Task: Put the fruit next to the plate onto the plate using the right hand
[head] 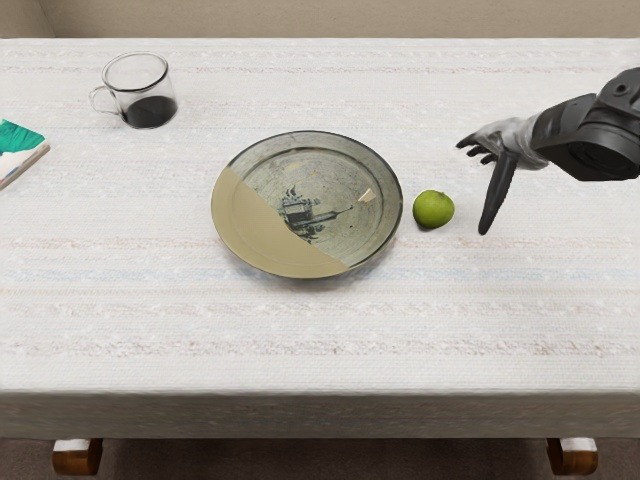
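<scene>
**tabletop_fan:** So how was the fruit seen to look, and where was it parked?

**simwatcher:** A small green apple was seen, yellow-green, a bit glossy and pretty much round, with a soft shadow under it. It was left on the table, just beside the right rim of the plate, not on it. A thin strip of table was seen in between. The plate was glazed half beige, half grey-green, with a little dark drawing in the middle.

**tabletop_fan:** And the hand?

**simwatcher:** The right hand was held out from the right edge, near the apple's right side but apart from it. The fingers were spread and nothing was gripped. One was pointed steeply down at the table, and the rest were fanned toward the left.

**tabletop_fan:** Which way was the apple pointed?

**simwatcher:** No real long axis could be picked out, it was that round. A faint dimple was made out near the top, so the stem end seemed to be turned up. A glass mug of dark liquid and a book were seen far off to the left.
</scene>
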